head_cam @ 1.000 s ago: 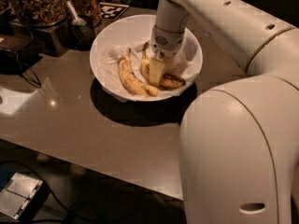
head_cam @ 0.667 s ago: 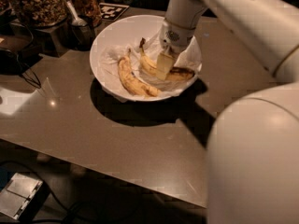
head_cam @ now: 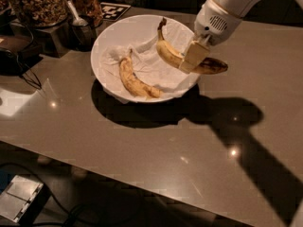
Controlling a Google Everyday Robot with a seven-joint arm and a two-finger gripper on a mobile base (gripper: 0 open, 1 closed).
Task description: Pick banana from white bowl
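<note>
My gripper (head_cam: 193, 58) is shut on the banana (head_cam: 170, 55), a curved deep-yellow banana with a dark brown tip at the right and a long brownish stem pointing up. I hold it in the air above the right side of the white bowl (head_cam: 106, 34). The bowl is wide, glossy and lined with crumpled white paper. A second, paler, slimmer banana (head_cam: 134, 81) with brown speckles lies in the bowl at the lower middle.
The bowl stands on a tan countertop (head_cam: 156, 155). Jars of nuts and dried food (head_cam: 38, 4) and a cup with a spoon (head_cam: 81, 25) stand at the back left, with a black-and-white marker tag (head_cam: 115, 9) behind them. The counter's front edge runs along the bottom left.
My gripper has lifted the curved banana out of the bowl, up and to the right. The arm has swung back out of the foreground. The pale banana has stayed in the bowl.
</note>
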